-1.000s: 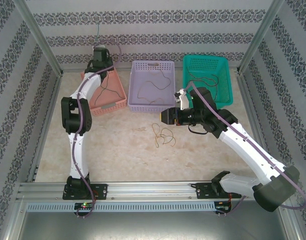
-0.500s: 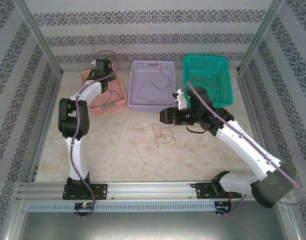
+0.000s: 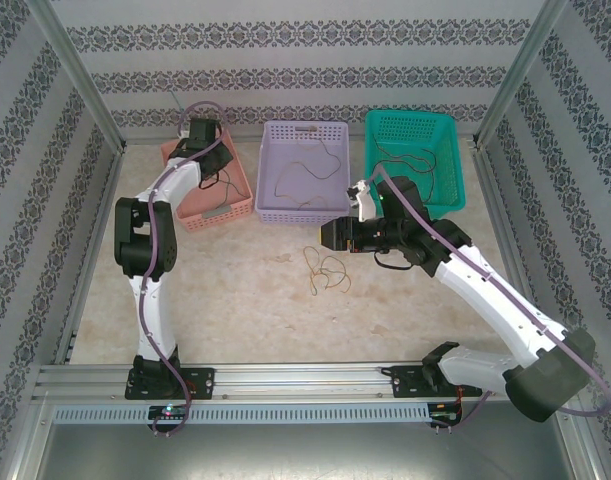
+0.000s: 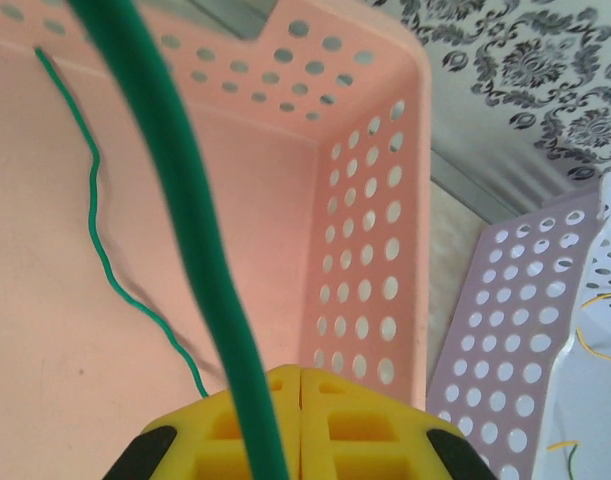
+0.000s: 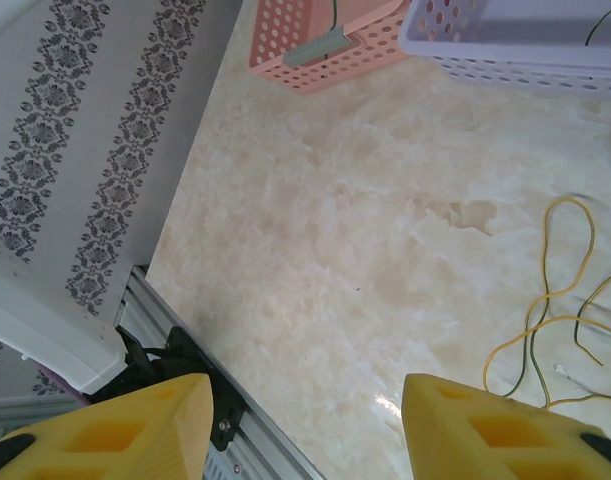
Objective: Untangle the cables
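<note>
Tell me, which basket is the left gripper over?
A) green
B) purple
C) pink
C: the left gripper, shut on a green cable, hangs over the pink basket.

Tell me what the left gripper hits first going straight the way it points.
Probably the floor of the pink basket, though depth is unclear; the left gripper, shut on a green cable, aims into it.
</note>
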### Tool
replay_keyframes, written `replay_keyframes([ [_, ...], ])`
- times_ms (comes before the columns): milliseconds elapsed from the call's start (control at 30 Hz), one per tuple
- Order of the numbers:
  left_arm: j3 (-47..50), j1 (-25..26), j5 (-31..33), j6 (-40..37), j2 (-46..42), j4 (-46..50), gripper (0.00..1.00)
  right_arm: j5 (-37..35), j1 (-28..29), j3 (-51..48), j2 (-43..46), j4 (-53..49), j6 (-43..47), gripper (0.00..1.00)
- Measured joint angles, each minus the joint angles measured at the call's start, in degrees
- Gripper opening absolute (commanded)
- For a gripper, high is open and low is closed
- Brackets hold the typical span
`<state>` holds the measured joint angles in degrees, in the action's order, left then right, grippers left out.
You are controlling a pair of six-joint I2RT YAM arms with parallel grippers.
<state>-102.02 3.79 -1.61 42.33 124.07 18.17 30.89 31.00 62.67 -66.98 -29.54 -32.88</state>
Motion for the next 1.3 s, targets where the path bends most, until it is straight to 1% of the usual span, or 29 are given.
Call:
replay_keyframes([
  [267,-5.99,-2.43,-8.17,4.74,6.56,8.63,0.10,-0.02,0.66,-0.46,0.72,0.02,0.00,0.53],
  [433,-8.72,-2.82,-13.22,7.17,10.29,13.46,0.13,-0.04,0.76,-0.96,0.96,0.02,0.00,0.53],
  [567,-9.53,-2.82,-15.85,8.72,11.10,15.41,0.16,-0.20,0.76,-1.38,1.38,0.07,0.00,0.53],
  [933,-11.34,-2.84,-20.70,11.17,11.10,17.25,0.17,-0.42,1.14,-3.30,2.40,0.68,0.00,0.53],
  [967,-11.54,-2.84,-20.81,11.19,11.10,17.59,0.19,-0.42,1.14,-3.34,2.43,0.72,0.00,0.53],
  [1000,-11.82,-2.84,-20.92,11.19,11.10,17.88,0.23,-0.42,1.14,-3.50,2.45,0.90,0.00,0.53],
  [1133,-12.94,-2.97,-20.57,10.80,11.10,19.61,0.49,-0.42,1.14,-4.15,2.54,1.25,0.00,0.53],
  [1233,-13.99,-3.17,-19.37,10.47,11.04,21.09,0.57,-0.44,1.14,-4.22,2.64,1.29,0.00,0.53],
  [1300,-14.43,-3.28,-18.53,10.25,10.78,22.03,0.61,-0.44,1.14,-4.22,2.82,1.29,0.02,0.53],
])
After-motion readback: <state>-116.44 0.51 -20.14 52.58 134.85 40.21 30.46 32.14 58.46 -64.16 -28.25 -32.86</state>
